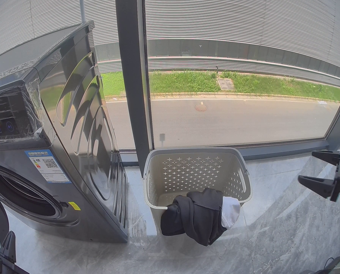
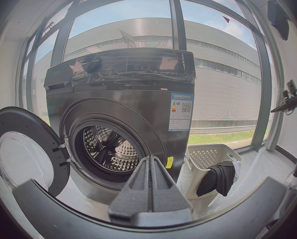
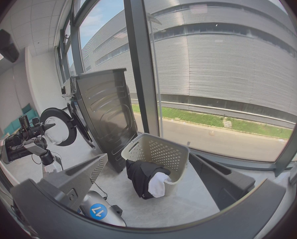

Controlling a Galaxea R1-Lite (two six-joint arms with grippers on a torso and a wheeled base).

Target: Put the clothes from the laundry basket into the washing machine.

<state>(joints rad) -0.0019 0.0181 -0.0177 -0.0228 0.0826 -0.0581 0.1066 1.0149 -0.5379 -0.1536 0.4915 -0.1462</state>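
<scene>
Over the front rim of the cream perforated plastic laundry basket (image 1: 192, 172) hangs a dark grey crumpled garment (image 1: 194, 215), a white cloth (image 1: 230, 211) bunched against it, both half outside. Your right gripper (image 1: 319, 170) sits well off to the right, jaws spread; your left gripper (image 2: 150, 160) sits low before the grey front-loading washing machine (image 1: 82, 134), jaws pressed together. Pinch only a loose fold and you likely drag the light basket over, or spill the white cloth onto the floor (image 1: 291, 229).

Cream perforated plastic basket (image 1: 197, 172) and grey metal washing machine (image 2: 128, 107) are viewed downward from the head, and shared from farther off by both wrists.
</scene>
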